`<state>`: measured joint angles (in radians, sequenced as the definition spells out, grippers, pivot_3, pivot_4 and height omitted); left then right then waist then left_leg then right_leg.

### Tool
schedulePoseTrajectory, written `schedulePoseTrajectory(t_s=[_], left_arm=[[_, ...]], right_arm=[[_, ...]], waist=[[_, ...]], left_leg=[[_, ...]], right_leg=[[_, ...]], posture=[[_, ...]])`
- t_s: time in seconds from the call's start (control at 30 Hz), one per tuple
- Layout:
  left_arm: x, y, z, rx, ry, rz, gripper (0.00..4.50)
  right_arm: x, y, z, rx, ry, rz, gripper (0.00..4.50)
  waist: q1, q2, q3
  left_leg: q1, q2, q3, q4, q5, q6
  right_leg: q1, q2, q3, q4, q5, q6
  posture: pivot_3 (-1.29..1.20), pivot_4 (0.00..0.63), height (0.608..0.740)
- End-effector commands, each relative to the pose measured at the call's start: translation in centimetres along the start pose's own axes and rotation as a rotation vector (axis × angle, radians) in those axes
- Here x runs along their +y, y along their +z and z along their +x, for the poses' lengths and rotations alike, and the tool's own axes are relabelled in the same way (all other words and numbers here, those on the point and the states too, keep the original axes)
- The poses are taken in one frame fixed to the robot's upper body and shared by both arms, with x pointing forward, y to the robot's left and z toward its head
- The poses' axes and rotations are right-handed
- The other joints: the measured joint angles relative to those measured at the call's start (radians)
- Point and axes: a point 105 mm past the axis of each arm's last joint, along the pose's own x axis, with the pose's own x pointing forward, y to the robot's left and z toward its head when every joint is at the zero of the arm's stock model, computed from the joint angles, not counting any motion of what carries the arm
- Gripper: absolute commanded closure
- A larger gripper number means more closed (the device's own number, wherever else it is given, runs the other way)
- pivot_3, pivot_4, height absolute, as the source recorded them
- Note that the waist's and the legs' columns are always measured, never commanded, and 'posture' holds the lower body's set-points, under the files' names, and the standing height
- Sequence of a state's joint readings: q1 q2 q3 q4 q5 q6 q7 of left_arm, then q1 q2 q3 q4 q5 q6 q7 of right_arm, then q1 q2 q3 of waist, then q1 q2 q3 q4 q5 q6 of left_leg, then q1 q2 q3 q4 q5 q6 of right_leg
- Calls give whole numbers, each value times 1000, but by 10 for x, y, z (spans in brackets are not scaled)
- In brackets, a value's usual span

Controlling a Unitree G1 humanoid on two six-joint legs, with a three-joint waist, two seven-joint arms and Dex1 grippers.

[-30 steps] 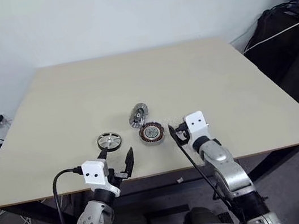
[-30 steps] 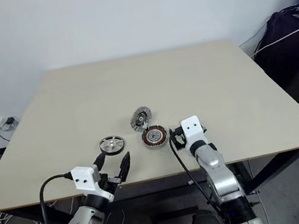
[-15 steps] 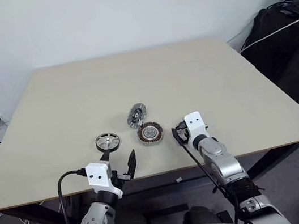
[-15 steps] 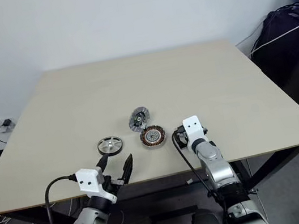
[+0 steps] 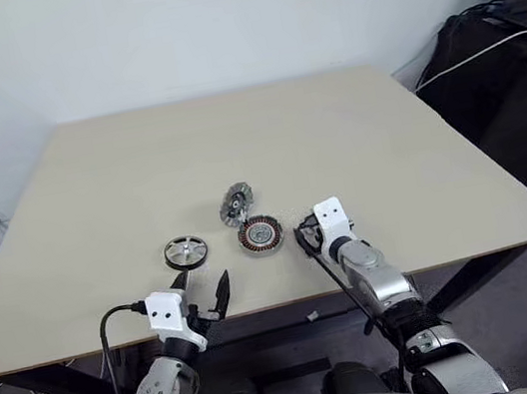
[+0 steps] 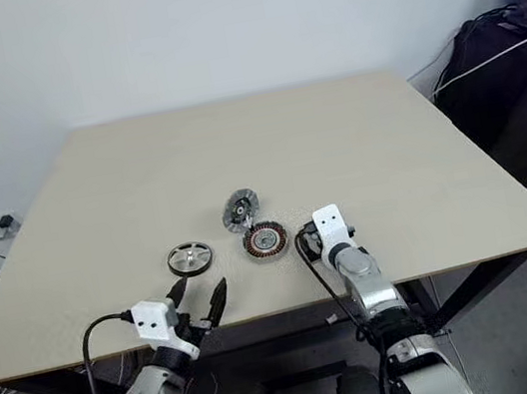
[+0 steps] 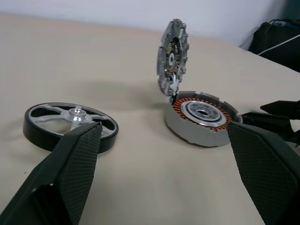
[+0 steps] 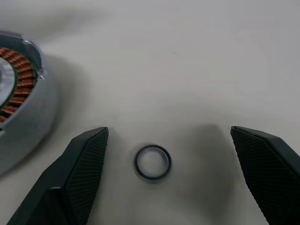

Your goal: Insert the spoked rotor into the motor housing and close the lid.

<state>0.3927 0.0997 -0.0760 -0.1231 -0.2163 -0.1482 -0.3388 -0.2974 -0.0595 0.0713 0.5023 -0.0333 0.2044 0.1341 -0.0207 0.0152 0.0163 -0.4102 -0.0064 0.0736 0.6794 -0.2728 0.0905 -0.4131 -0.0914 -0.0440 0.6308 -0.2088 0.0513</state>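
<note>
Near the lower centre of the left eye view, on the pale beige wooden table (image 5: 354, 131), three round parts are lying close together: the black-rimmed spoked rotor (image 5: 184, 252) sitting flat at the left, the copper-wound silver motor housing (image 5: 260, 234) beside it, and the silver-grey metal lid (image 5: 236, 202) standing tilted up against the housing's far edge (touching it). The left gripper (image 5: 203, 293) is hovering at the table's near edge with its black fingers spread and empty. The right gripper (image 8: 168, 154), jaws wide, is hanging over a tiny loose metal ring (image 8: 153, 162) just beside the housing.
</note>
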Motion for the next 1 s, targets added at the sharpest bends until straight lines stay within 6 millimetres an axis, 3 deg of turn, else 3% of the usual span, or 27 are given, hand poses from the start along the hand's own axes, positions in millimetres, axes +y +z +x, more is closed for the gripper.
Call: schedulePoseTrajectory(t_s=[0.03, 0.2, 0.33, 0.73, 0.97, 1.0], left_arm=[[-5, 15, 6, -65, -18, 3, 0], [-13, 23, 8, -78, -24, 1, 0], [-17, 29, 7, -82, -29, 1, 0], [-22, 34, 1, -75, -33, -6, 0], [-28, 38, -2, -79, -35, -11, 0], [-29, 40, -3, -81, -35, -10, 0]], right_arm=[[5, 16, 4, -52, 16, -4, 390], [6, 15, 3, -47, 21, 5, 1750], [7, 12, 1, -44, 17, 17, 3126], [8, 22, -3, -111, 42, 41, 3126], [11, 20, -3, -100, 52, 16, 992], [12, 20, -3, -98, 59, 16, 992]], waist=[[0, 0, 0], [1, 1, 0], [0, 1, 0], [0, 2, -1], [1, 2, -1], [0, 2, -1]], left_leg=[[0, 0, 0, 0, 0, 0], [0, 0, 0, 0, 0, 0], [0, 0, 0, 0, 0, 0], [0, 0, 0, 0, 0, 0], [0, 0, 0, 0, 0, 0], [0, 0, 0, 0, 0, 0]], right_leg=[[0, 0, 0, 0, 0, 0], [0, 0, 0, 0, 0, 0], [0, 0, 0, 0, 0, 0], [0, 0, 1, 0, 0, 0], [-1, -1, 1, 0, 0, 0], [-1, -2, 1, 0, 0, 0]], posture=[[0, 0, 740], [0, 0, 740], [0, 0, 740], [0, 0, 740], [0, 0, 740], [0, 0, 740]])
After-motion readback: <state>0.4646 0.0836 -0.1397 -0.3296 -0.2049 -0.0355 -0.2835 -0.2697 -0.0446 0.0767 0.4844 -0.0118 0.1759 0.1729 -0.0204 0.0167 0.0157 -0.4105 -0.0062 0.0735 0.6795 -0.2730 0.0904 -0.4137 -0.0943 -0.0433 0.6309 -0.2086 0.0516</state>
